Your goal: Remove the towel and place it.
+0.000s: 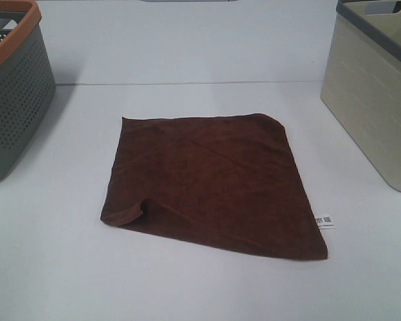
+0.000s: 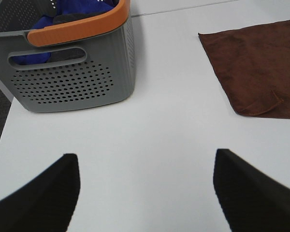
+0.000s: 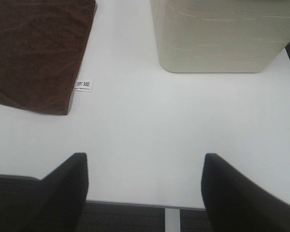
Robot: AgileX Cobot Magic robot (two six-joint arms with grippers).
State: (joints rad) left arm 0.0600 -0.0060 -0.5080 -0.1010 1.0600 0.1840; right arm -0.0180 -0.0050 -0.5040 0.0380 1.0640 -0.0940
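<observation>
I see the towel [image 1: 210, 184], a dark reddish-brown square, lying flat on the white table [image 1: 200, 287] between two baskets, set slightly askew so one corner points toward me. Neither arm appears in the high camera. My left gripper [image 2: 145, 188] hangs with its jaws spread apart and empty above bare table at the near edge; from it the towel lies forward and toward the middle, its closest corner curled over in a small fold [image 2: 263, 104]. My right gripper [image 3: 145, 188] is likewise spread and empty, near the table's front edge, with the towel forward and inward, the corner bearing the white tag [image 3: 83, 86] closest. Both arms seem about equally near, each to its own corner. The left wrist camera best shows blue cloth [image 2: 72, 12] inside the grey basket with the orange rim [image 2: 72, 77]; the right wrist camera best shows the tag's print beside the cream basket [image 3: 222, 38].
</observation>
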